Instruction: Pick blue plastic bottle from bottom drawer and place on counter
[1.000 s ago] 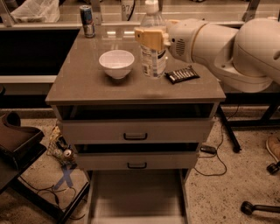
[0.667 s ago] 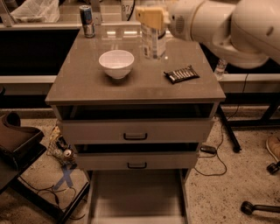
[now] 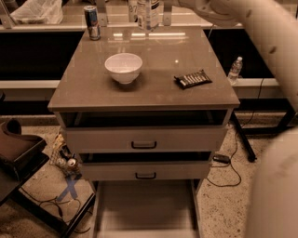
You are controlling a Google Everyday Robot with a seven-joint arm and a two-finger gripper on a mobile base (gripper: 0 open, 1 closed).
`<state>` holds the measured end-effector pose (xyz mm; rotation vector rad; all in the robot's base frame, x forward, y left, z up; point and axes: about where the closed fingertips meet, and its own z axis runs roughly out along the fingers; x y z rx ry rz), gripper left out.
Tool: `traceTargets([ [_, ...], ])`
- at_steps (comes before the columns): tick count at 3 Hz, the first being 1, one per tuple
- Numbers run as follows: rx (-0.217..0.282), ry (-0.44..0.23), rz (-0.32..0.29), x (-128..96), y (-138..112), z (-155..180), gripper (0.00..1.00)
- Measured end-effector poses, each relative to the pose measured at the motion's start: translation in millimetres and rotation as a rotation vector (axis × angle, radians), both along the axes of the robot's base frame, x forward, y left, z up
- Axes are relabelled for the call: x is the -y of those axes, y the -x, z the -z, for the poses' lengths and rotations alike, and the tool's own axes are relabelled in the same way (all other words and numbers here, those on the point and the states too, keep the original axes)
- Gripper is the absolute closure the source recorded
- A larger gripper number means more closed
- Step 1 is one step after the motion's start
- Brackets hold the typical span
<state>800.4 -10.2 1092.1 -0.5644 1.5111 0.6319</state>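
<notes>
At the counter's (image 3: 153, 95) far edge, blue plastic bottle (image 3: 148, 14) shows beneath off-frame jaws.

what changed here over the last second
The blue plastic bottle moved from above the counter's middle toward its far edge. The gripper has gone out of view past the top; only the arm shows. The white bowl, can, snack bar and bottom drawer stayed put.

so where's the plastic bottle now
Camera view, top centre: the clear plastic bottle is at the far edge of the glossy grey-brown counter, right of the blue-and-silver can; the gripper is out of frame above.
</notes>
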Motion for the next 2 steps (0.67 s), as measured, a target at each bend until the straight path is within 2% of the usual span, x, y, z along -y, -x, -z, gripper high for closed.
traceTargets([
  [2, -0.057, -0.008, -0.031, -40, -74, 23, 1.00],
])
